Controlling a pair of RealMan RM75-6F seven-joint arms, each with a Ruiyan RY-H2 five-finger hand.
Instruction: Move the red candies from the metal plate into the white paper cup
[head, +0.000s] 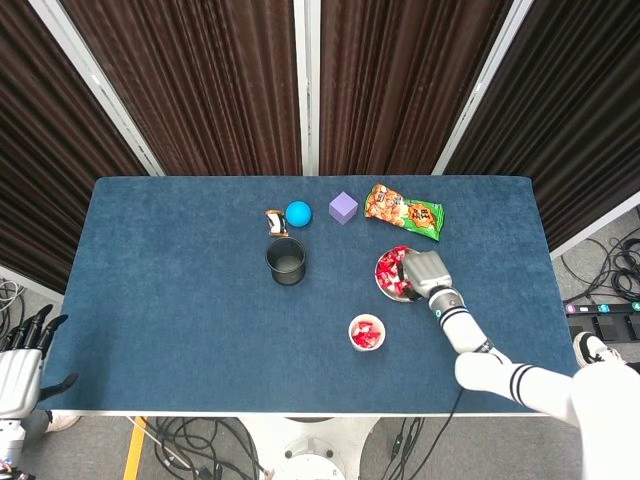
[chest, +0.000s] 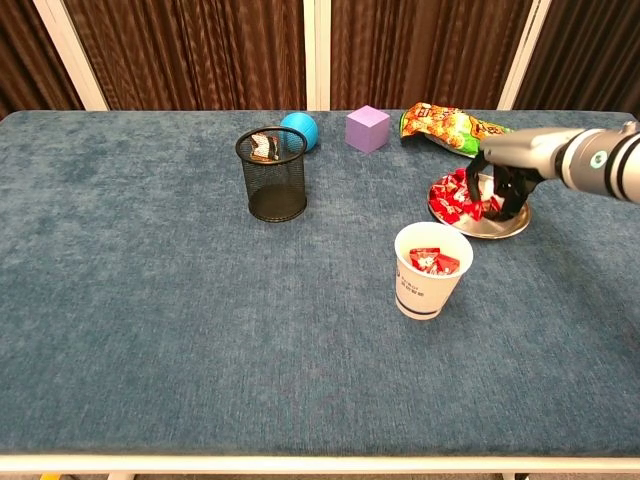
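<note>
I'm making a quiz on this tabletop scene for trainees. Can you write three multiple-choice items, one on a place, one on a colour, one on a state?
1. Where is the right hand?
A. over the metal plate
B. inside the mesh basket
C. on the snack bag

2. What colour is the cube?
A. green
B. purple
C. yellow

3. What is in the white paper cup?
A. nothing
B. a blue ball
C. some red candies

Answers: 1 A, the chest view shows its fingers down among the plate's candies. 2 B, both views show it purple beside the blue ball. 3 C, red wrappers show inside the rim.
</note>
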